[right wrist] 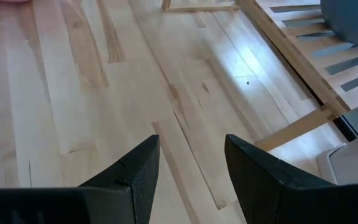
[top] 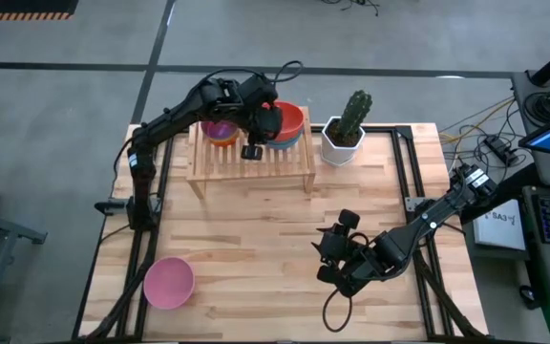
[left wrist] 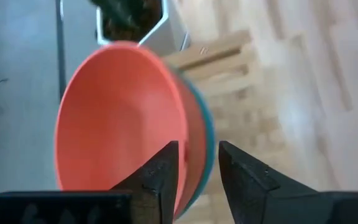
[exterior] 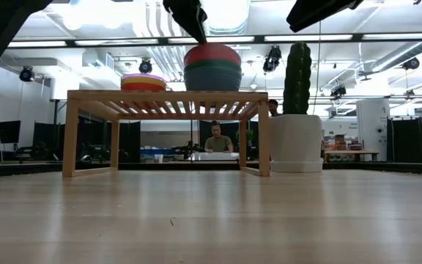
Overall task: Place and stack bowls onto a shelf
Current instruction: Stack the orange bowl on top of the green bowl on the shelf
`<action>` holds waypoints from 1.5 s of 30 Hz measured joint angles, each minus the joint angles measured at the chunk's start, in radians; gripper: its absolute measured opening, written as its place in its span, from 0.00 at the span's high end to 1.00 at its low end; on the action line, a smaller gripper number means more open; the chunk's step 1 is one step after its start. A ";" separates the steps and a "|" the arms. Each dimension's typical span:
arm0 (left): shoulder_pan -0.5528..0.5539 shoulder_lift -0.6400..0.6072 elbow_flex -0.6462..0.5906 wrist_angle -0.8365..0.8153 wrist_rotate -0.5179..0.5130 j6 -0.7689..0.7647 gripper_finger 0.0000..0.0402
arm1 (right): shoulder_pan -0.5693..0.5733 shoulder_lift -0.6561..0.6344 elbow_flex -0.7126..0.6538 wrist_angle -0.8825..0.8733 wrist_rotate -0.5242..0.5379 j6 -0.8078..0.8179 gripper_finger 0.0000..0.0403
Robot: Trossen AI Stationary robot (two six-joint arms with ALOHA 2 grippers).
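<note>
A low wooden shelf [top: 251, 167] [exterior: 167, 95] stands at the table's far side. On its right part the red-orange bowl [top: 294, 115] [exterior: 212, 53] [left wrist: 117, 118] sits nested in a teal bowl [exterior: 212, 66] and a dark blue one. A second stack [top: 220, 132] [exterior: 143, 82] with purple, yellow and orange rims sits on the left part. The pink bowl [top: 168, 283] lies on the table near the front left corner. My left gripper [top: 267, 122] [left wrist: 199, 149] is open over the red-orange bowl's rim. My right gripper [top: 325, 258] [right wrist: 191, 149] is open above bare table at the near right. My left gripper comes from above with one finger [left wrist: 163, 171] inside the red-orange bowl and the other [left wrist: 241, 177] outside its rim [left wrist: 191, 162]. I cannot tell whether either finger touches the rim. The bowl sits level in the stack on the shelf.
A white hexagonal pot with a cactus [top: 344, 139] [exterior: 297, 139] stands just right of the shelf, close to the bowl stack. A black frame runs along the table's edges. The wooden tabletop [top: 256, 239] lies open between the shelf and the near edge. A person sits in the room beyond.
</note>
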 joint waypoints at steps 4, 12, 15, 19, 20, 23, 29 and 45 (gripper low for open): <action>0.005 0.000 0.000 0.068 0.114 -0.046 0.76 | 0.000 0.000 0.000 0.000 0.015 -0.006 0.57; 0.022 0.000 0.000 0.131 0.118 -0.021 0.85 | 0.000 0.000 0.000 0.000 0.024 -0.006 0.57; 0.046 0.006 -0.003 0.130 0.115 -0.027 0.90 | 0.000 0.000 0.000 0.001 0.024 -0.013 0.57; 0.062 0.011 -0.014 0.128 0.132 -0.046 0.96 | 0.000 0.000 0.000 0.001 0.024 -0.015 0.57; 0.061 0.011 -0.015 0.127 0.145 -0.048 0.98 | 0.000 0.000 0.000 0.001 0.024 -0.015 0.57; 0.059 0.011 -0.018 0.121 0.149 -0.049 1.00 | 0.000 0.000 0.000 0.001 0.024 -0.016 0.57; 0.058 0.011 -0.040 0.093 0.191 -0.068 1.00 | 0.000 0.000 0.000 0.002 0.024 -0.021 0.57; 0.012 -0.010 -0.061 0.086 0.193 -0.176 1.00 | 0.000 0.000 0.000 0.006 0.026 -0.035 0.57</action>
